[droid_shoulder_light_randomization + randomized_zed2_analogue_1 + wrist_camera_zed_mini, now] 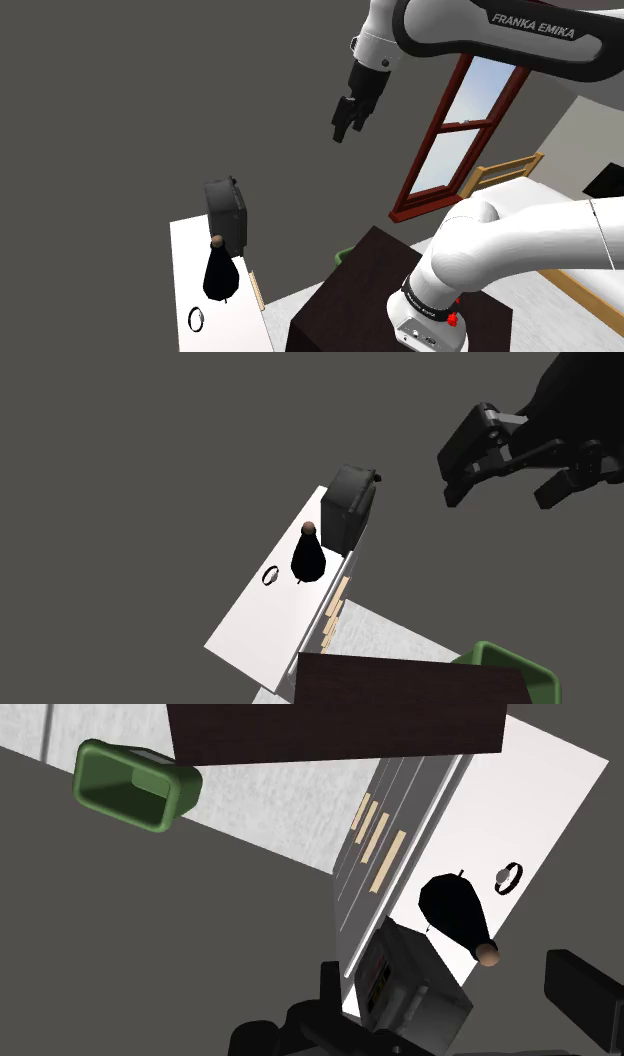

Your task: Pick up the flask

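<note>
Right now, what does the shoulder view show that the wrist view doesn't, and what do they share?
Shoulder view adds the red-framed window and the white arm. Wrist view adds the whole green bin and the row of tan handles. Both show the black flask, the ring beside it, the dark box and the white table.

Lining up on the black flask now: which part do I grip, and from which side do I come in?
Take the flask at its narrow neck, just below the stopper, coming down from above. It stands upright and flares to a wide base the jaws may not span, and the dark box close beside it crowds a side approach.
</note>
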Available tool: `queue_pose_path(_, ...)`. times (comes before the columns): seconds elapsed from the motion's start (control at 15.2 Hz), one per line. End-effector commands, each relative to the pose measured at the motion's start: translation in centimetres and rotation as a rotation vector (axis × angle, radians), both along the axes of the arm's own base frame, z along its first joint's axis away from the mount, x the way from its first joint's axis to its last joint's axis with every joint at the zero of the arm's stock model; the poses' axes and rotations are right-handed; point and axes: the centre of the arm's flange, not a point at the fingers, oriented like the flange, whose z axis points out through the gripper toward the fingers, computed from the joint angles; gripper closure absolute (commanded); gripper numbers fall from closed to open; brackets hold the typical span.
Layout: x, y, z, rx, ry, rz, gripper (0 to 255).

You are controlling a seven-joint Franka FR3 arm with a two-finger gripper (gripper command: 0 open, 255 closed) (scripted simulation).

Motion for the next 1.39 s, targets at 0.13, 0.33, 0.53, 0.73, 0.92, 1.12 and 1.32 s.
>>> queue_pose_path(0.13, 1.5, 1.2, -1.9, -0.004, 0.007, 0.005, 0)
queue_pose_path(0.33, 3.8, 3.0, -4.8, -0.01, 0.018, 0.013, 0)
queue_pose_path(0.53, 6.0, 4.7, -7.7, -0.015, 0.028, 0.021, 0)
queue_pose_path(0.73, 8.1, 6.5, -10.7, -0.021, 0.039, 0.029, 0)
queue_pose_path(0.92, 10.3, 8.3, -13.6, -0.027, 0.05, 0.036, 0)
queue_pose_path(1.12, 12.3, 10.1, -16.7, -0.032, 0.06, 0.044, 0)
queue_pose_path(1.32, 14.4, 11.8, -19.7, -0.038, 0.071, 0.052, 0)
